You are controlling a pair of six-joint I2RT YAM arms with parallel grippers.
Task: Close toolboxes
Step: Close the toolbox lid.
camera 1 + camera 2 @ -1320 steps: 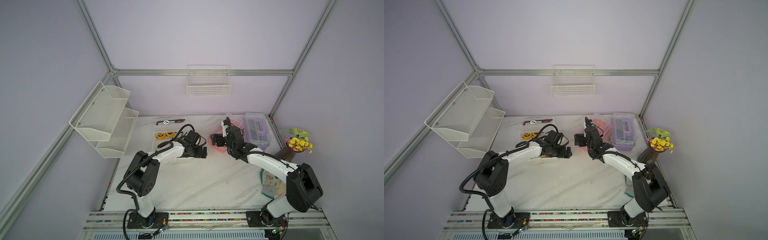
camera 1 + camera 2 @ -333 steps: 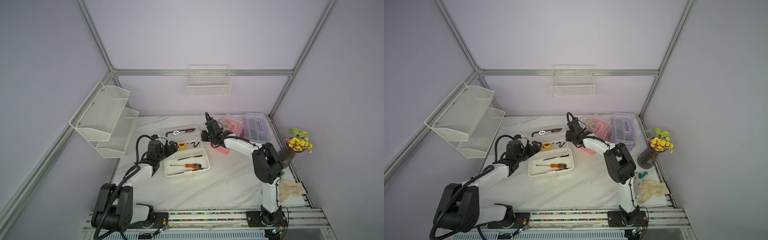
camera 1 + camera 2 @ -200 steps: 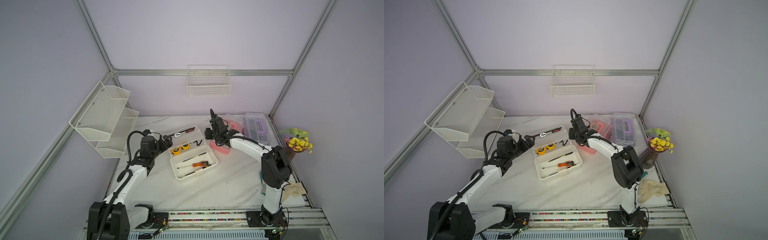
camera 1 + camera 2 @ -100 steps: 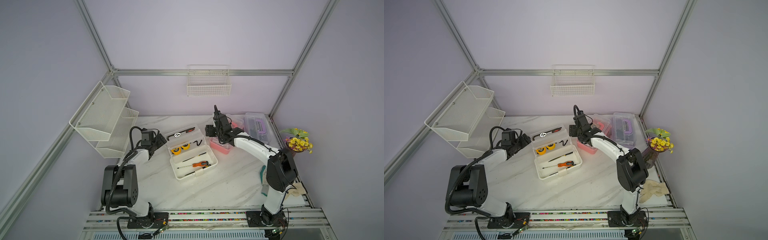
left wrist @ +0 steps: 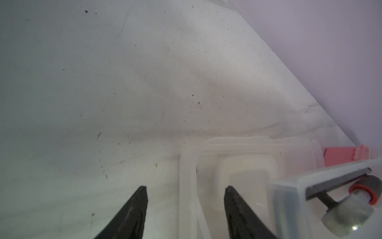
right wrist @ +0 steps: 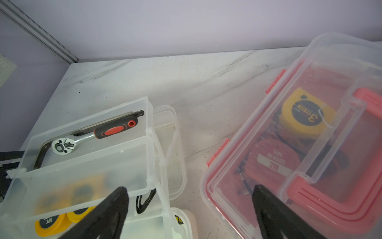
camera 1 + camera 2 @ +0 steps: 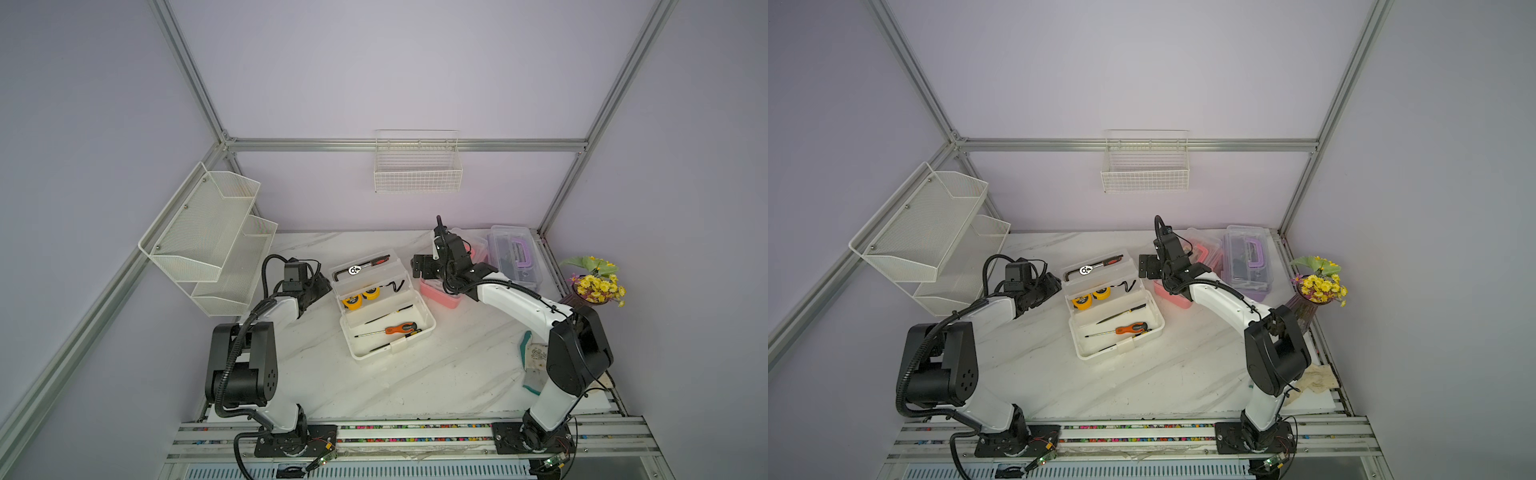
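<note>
White toolbox (image 7: 386, 349) stands open on the counter (image 7: 415, 382).
Left pincer (image 5: 186, 188) parted astride the edge of its clear lid (image 5: 244, 149); right pincer (image 6: 189, 187) gapes wide, empty.

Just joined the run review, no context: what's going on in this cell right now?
Two arms are closing toolboxes. The white toolbox sits open mid-table, trays fanned out, tools showing. The left gripper is at its side, jaws apart astride a white plastic edge. The right gripper hangs open between it and the pink box. That one and the purple box have lids down.

marble table (image 7: 374, 386) | white toolbox (image 7: 419, 316), pink toolbox (image 7: 440, 298), purple toolbox (image 7: 503, 266), gloves (image 7: 1318, 382)
</note>
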